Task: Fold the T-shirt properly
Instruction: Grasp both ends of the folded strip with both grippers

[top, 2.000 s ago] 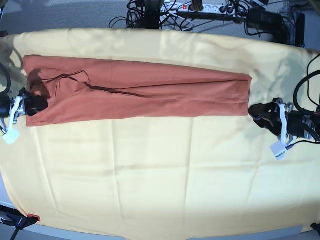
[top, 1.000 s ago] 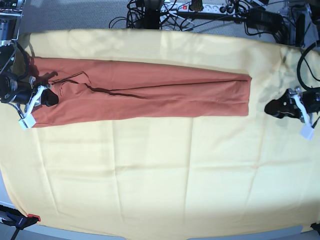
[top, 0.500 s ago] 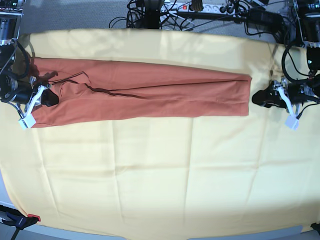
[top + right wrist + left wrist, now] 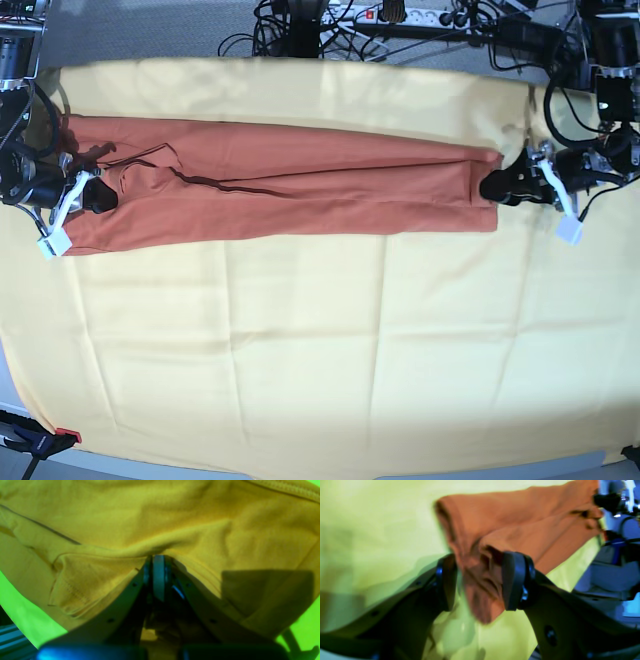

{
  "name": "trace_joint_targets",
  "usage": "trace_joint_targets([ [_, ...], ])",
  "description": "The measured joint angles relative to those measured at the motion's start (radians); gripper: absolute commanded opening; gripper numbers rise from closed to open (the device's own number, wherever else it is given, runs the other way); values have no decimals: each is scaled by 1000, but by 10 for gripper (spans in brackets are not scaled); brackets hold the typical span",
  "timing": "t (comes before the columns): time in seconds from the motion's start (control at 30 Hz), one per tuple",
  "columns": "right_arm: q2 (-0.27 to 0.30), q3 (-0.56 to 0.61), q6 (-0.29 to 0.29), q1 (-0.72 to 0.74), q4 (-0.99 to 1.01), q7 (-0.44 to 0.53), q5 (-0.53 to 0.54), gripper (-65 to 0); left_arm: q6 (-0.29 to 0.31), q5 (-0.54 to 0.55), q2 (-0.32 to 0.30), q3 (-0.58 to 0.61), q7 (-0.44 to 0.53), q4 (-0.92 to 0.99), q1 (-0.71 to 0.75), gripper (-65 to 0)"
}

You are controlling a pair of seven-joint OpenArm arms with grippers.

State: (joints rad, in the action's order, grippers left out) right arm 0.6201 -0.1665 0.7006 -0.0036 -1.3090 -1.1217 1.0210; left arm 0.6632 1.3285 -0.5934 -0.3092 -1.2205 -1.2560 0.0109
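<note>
The rust-orange T-shirt lies folded lengthwise into a long strip across the back of the table. My right gripper is at its left end. In the right wrist view this gripper is shut on a pinch of the T-shirt, which looks yellowish there. My left gripper is at the strip's right end. In the left wrist view the left gripper is open, and the T-shirt's edge hangs bunched between its two fingers.
A large pale yellow cloth covers the table under the T-shirt. Cables and a power strip lie behind the table's back edge. A clamp sits at the front left corner.
My left gripper has moved left, from off the T-shirt onto its right end, and now straddles the edge. My right gripper has closed at the left end.
</note>
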Motion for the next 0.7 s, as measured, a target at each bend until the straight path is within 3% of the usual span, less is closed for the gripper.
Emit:
trace_joint_targets([
  [0.23,0,0,0,0,0,0,0,-650,0,12,45,16,9,-1,-1,-334],
  [0.53,0,0,0,0,0,0,0,-650,-1,18,30,35,8,-1,-8,-334],
  [0.7,0,0,0,0,0,0,0,-650,-31,-61,6,1,-2,-2,-35,-334],
])
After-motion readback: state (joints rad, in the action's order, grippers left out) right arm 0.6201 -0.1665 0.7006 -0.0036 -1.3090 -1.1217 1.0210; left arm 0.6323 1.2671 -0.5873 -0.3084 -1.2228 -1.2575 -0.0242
